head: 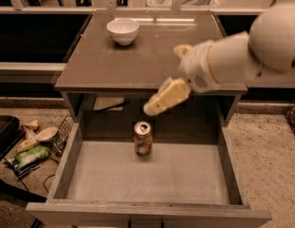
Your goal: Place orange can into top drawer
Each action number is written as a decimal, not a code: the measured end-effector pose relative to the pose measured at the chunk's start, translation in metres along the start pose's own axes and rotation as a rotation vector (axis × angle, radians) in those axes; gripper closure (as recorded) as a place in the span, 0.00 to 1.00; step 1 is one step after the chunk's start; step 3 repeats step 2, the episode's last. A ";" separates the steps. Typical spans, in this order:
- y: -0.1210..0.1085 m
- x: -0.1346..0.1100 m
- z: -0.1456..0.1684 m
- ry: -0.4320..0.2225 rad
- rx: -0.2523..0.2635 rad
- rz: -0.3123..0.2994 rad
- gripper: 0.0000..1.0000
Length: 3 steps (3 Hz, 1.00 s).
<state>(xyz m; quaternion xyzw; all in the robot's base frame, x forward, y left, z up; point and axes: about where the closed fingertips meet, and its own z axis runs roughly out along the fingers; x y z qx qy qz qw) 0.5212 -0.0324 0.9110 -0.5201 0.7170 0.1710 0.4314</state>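
Orange can [143,137] stood upright in top drawer [176,177]. Gripper [175,74] hovered at bench [138,61] front edge, fingers spread, empty; placement looked complete, withdrawal likely next.

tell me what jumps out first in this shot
The robot's pale hand hovers open over the front edge of the brown cabinet. Below it, the small orange-gold metal can stands upright at the back of the pulled-out grey wooden drawer. A white bowl sits on top.

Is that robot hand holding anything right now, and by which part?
Nothing. The gripper hangs open and empty above the top drawer; the orange can stands upright on the drawer floor, apart from it.
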 end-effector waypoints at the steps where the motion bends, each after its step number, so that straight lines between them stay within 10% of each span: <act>1: -0.037 -0.048 -0.029 0.099 0.092 -0.067 0.00; 3: -0.052 -0.076 -0.031 0.188 0.169 -0.125 0.00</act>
